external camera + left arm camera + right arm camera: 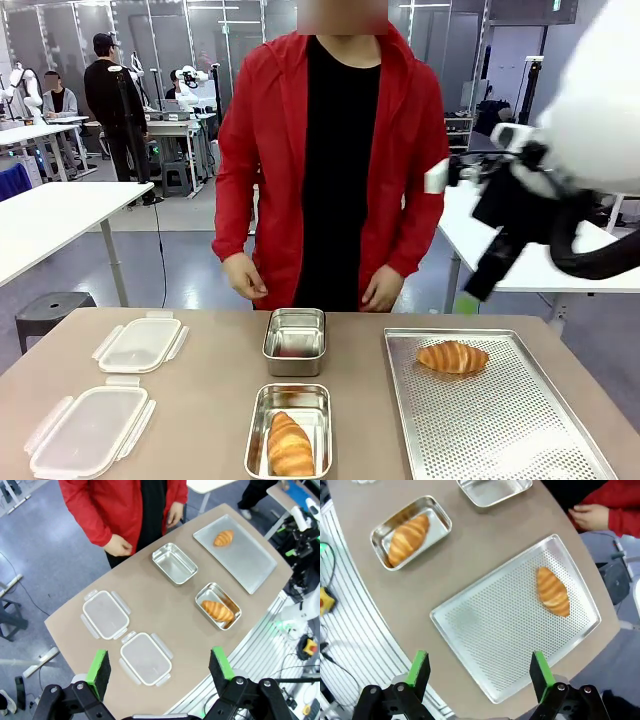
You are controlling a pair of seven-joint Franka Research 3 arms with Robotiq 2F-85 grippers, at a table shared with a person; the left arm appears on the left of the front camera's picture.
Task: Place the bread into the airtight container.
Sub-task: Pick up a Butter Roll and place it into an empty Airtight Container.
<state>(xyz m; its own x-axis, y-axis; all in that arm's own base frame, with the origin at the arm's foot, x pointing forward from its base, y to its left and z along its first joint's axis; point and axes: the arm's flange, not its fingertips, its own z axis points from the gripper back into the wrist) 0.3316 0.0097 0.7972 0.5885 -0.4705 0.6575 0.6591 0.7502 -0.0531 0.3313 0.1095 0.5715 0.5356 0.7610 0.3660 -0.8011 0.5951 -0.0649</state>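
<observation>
Your left gripper (pixel 158 652) and right gripper (pixel 479 654) are both wide open and hold nothing, high above the table (pixel 200 400). One bread (pixel 453 357) lies on the tray (pixel 500 430); a second bread (pixel 290 445) lies in the near container (pixel 258 420), and the far container (pixel 295 345) stands just behind it.

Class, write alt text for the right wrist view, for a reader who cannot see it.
The right gripper, open, hovers above a perforated tray holding one croissant. Past it, a steel container holds a second croissant beside an empty container.
</observation>
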